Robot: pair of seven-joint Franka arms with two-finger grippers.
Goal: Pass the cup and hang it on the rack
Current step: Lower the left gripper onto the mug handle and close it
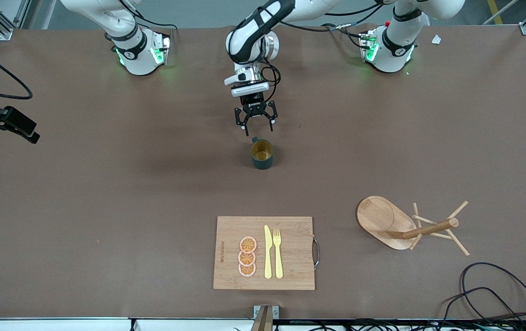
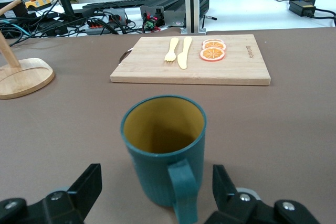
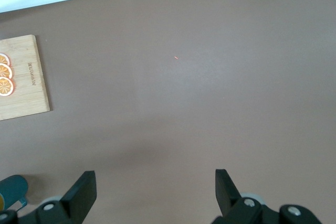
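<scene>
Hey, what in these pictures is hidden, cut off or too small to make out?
- Rack: left wrist view, post and pegs cut off by the edge.
- Cup: right wrist view, mostly cut off at the edge.
- Right end effector: front view, partly cut off at the left edge.
- Cutting board lettering: too small, front and left wrist views.

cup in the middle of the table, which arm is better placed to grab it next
Left. The left gripper hangs open right by the cup, handle facing it, fingers flanking it in the left wrist view. The right gripper, also open, waits high over bare table.
</scene>
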